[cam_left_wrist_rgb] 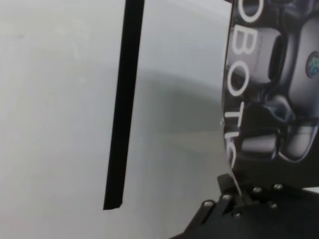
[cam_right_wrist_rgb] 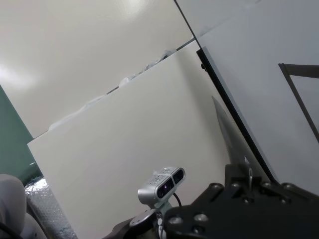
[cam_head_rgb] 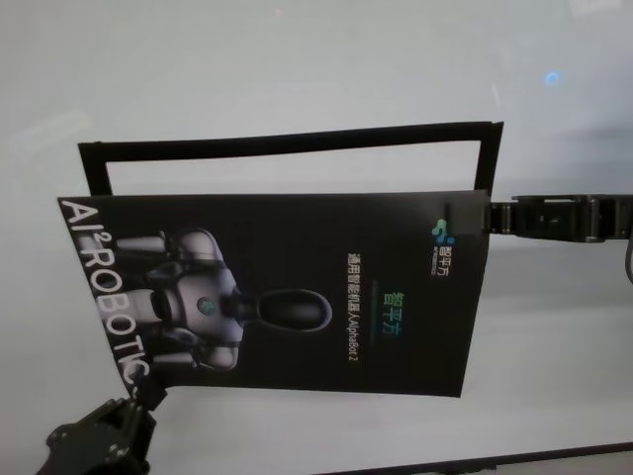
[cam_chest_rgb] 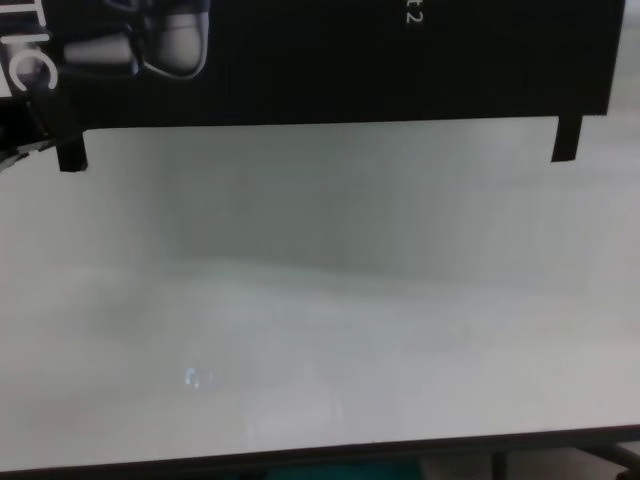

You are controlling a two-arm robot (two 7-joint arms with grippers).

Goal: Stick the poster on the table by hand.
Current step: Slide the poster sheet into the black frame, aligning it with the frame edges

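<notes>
Black glossy poster (cam_head_rgb: 297, 287) hung above the desk (cam_head_rgb: 297, 59), pinched by left claw (cam_head_rgb: 148, 394) and right claw (cam_head_rgb: 487, 216); lower it level within the taped frame (cam_head_rgb: 287, 143).

The poster (cam_head_rgb: 297, 287) hangs over the middle of the worktop (cam_head_rgb: 297, 69), blocking passage there between the left end effector (cam_head_rgb: 148, 394) and the right end effector (cam_head_rgb: 487, 216). A black tape frame (cam_head_rgb: 287, 143) lies beneath; bare worktop surrounds it on all sides.
</notes>
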